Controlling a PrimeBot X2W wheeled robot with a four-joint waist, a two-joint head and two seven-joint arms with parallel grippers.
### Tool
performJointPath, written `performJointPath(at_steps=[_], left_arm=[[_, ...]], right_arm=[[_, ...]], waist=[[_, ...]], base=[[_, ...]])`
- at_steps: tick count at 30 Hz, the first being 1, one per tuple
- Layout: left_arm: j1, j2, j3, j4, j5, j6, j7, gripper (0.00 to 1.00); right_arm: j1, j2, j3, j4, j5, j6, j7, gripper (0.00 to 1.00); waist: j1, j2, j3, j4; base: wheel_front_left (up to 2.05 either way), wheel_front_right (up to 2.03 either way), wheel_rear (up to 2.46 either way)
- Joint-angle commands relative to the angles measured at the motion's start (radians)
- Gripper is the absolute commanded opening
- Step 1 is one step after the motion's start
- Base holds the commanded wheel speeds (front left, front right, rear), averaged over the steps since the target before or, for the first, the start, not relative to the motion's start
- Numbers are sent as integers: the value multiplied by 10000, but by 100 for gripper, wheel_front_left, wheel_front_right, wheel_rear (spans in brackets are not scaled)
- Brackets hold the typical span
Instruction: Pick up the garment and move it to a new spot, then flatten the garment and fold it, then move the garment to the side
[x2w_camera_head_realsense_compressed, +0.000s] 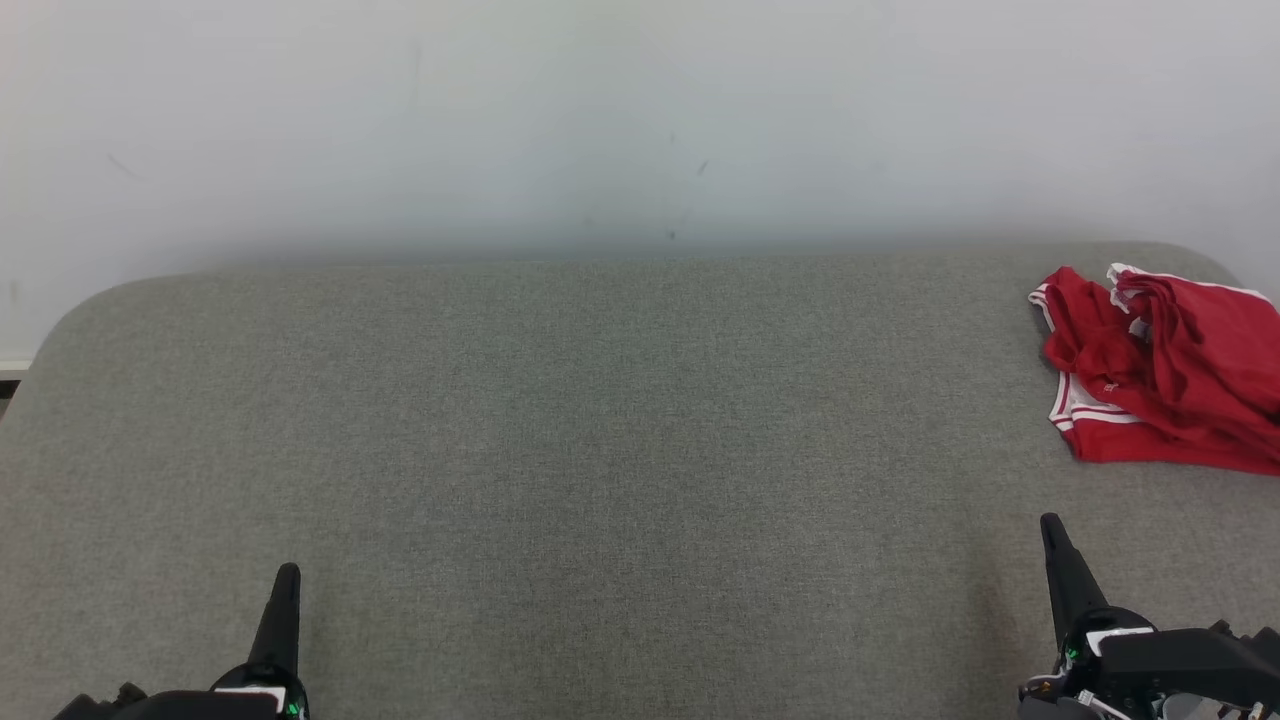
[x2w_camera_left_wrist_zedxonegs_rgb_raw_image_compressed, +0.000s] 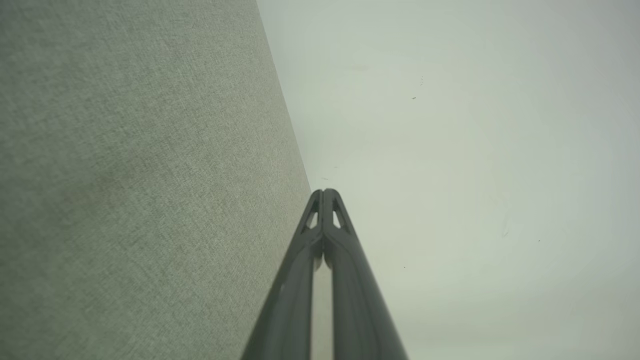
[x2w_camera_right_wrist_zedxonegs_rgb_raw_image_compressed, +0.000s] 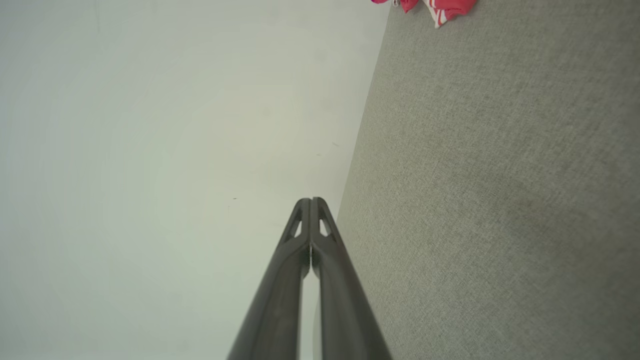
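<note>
A crumpled red garment with white trim lies at the far right of the grey fabric surface, partly cut off by the head view's right edge. A corner of the garment shows at the top of the right wrist view. My right gripper rests at the lower right, shut and empty, a short way in front of the garment. My left gripper rests at the lower left, shut with nothing in it. Both wrist views show the fingertips pressed together, left gripper and right gripper.
The grey surface has rounded far corners and ends against a pale wall. A wide stretch of bare fabric lies between the two grippers and left of the garment.
</note>
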Motion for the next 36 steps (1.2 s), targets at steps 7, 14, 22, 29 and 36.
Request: performJointPath(at_steps=[7, 14, 22, 29, 36], left_arm=[[-206, -18, 61, 20, -761, 8, 198, 0], [-279, -27, 76, 50, -1236, 9, 309, 0], [-304, -36, 95, 83, -1765, 10, 464, 0], [-321, -36, 96, 90, -1852, 10, 473, 0], [-319, -36, 95, 88, -1852, 9, 474, 0]], right_arm=[[-199, -17, -102, 3, 705, -18, 190, 0], [-206, -7, -161, 35, 1165, -19, 289, 0], [-276, 5, -225, 67, 1687, -20, 432, 0], [-291, 16, -240, 73, 1737, -21, 454, 0], [-291, 26, -251, 74, 1720, -21, 468, 0]], waist=[[0, -1, 7, -11], [0, -1, 12, -21], [0, -1, 19, -32], [0, -1, 20, -34], [0, -1, 20, -34]], base=[[0, 0, 0], [0, 0, 0], [0, 0, 0], [0, 0, 0], [0, 0, 0]])
